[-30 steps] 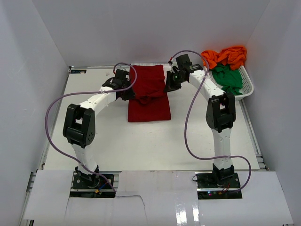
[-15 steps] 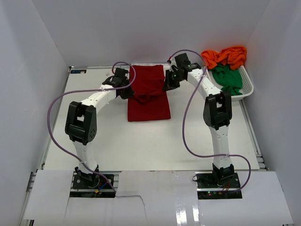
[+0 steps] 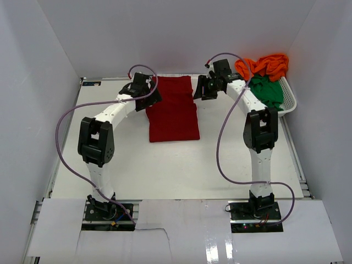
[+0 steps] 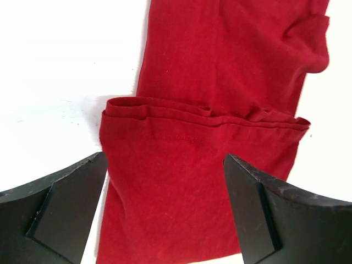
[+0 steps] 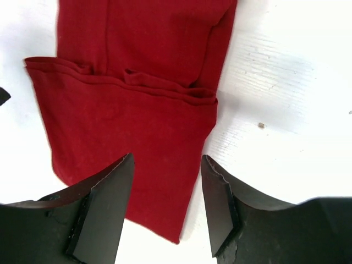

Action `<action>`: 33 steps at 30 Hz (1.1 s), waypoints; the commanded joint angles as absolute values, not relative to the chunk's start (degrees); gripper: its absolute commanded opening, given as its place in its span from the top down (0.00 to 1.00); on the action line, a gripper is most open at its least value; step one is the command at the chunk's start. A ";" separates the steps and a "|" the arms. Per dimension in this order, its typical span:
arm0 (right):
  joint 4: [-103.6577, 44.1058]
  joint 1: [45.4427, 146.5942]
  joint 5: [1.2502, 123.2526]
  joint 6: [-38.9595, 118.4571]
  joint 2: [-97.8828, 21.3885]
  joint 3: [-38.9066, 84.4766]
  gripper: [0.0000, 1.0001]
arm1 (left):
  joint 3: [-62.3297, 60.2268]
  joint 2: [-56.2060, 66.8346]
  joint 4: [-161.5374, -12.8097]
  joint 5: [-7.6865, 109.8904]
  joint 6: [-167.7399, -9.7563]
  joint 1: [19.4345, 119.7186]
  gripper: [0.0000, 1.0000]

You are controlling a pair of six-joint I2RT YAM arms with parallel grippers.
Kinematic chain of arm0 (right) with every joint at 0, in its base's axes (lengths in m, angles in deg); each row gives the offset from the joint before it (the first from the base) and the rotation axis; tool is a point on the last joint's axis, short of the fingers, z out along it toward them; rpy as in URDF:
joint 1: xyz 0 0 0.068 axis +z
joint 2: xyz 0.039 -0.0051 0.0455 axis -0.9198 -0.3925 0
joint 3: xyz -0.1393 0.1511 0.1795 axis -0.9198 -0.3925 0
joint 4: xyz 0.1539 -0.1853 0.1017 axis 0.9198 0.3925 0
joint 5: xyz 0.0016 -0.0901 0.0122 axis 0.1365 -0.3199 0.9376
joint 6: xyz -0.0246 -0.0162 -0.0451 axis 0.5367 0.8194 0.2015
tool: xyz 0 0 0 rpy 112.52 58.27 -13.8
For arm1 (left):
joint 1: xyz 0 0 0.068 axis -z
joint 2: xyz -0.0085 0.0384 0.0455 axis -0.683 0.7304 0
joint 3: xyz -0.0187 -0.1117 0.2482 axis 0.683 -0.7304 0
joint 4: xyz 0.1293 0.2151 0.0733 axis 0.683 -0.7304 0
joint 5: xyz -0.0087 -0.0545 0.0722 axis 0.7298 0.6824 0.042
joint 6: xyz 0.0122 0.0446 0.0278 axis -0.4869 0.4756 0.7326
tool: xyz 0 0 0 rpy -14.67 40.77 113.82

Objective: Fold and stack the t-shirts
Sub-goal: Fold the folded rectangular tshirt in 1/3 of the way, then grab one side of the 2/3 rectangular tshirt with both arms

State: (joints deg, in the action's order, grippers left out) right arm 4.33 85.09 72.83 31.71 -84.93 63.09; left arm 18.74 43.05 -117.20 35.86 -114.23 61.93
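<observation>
A dark red t-shirt [image 3: 174,113] lies folded in a long rectangle at the table's far middle. In the wrist views a folded-over top layer [image 4: 187,181] ends in a rumpled edge across the cloth [image 5: 121,82]. My left gripper [image 3: 150,94] hangs over the shirt's far left edge, jaws wide open [image 4: 165,159] above the fabric and gripping nothing. At the far right edge my right gripper [image 3: 201,89] also stands open [image 5: 168,159], with the shirt's corner below it. An orange t-shirt [image 3: 267,65] and a green t-shirt [image 3: 267,92] lie bunched in the basket.
A white lattice basket [image 3: 290,104] stands at the back right against the wall. White walls close in the table on three sides. Purple cables loop from both arms. Bare white table [image 3: 176,170] spreads in front of the red shirt.
Both grippers moved toward the far end of the red shirt and opened, letting go of the fabric. The carried layer now lies flat on the shirt.
</observation>
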 commanded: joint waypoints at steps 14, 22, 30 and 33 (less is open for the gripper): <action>1.09 85.26 81.15 32.85 -72.49 40.60 0.40 | -2.70 24.32 -116.09 43.62 -112.58 61.62 0.02; -2.15 85.44 84.14 31.63 -68.88 29.34 0.38 | -15.73 20.09 -112.22 48.20 -114.17 61.80 0.02; -9.36 86.14 86.51 27.85 -67.29 19.05 0.38 | -23.73 19.29 -105.28 48.03 -116.28 62.33 0.02; -11.03 86.14 86.34 26.97 -67.82 18.52 0.39 | -24.26 19.21 -103.61 46.72 -117.24 62.41 0.02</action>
State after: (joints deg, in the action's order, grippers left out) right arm -6.23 85.79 85.42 28.32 -69.22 18.92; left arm -23.22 21.13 -106.84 47.90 -115.98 62.06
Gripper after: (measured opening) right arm 0.613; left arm 0.978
